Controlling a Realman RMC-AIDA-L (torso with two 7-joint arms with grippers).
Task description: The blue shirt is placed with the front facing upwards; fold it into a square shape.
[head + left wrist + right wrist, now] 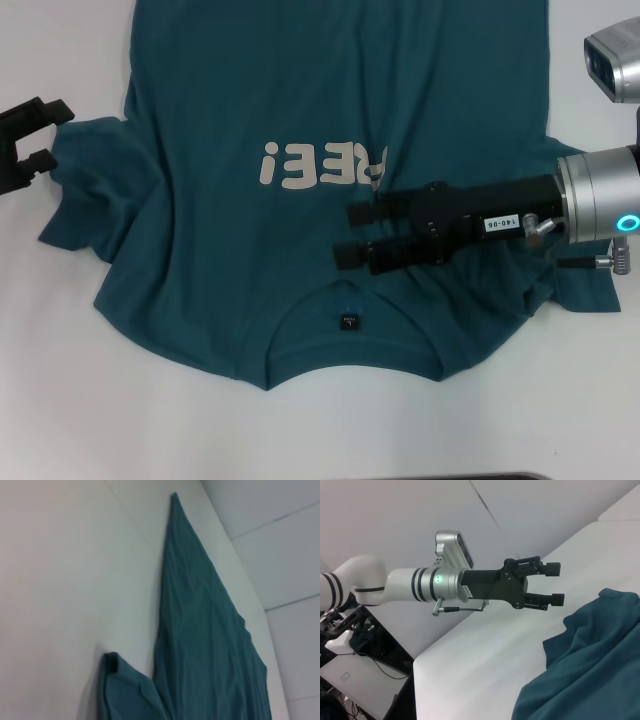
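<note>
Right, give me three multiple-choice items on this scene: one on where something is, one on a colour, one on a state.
1. Where is the right gripper?
A. Over the shirt's chest, just below the letters
B. Off the table
C. On the neck label

2. What colour are the letters on the blue shirt?
A. Red
B. Off-white
C. Black

3. How does the left gripper stand?
A. Shut on the sleeve
B. Shut on the collar
C. Open, beside the sleeve

Answers: 1 A, the head view shows its black fingers reaching over the chest near the print. 2 B, the block letters read pale against the teal cloth. 3 C, its fingers are spread with a gap at the sleeve's edge, holding nothing.
</note>
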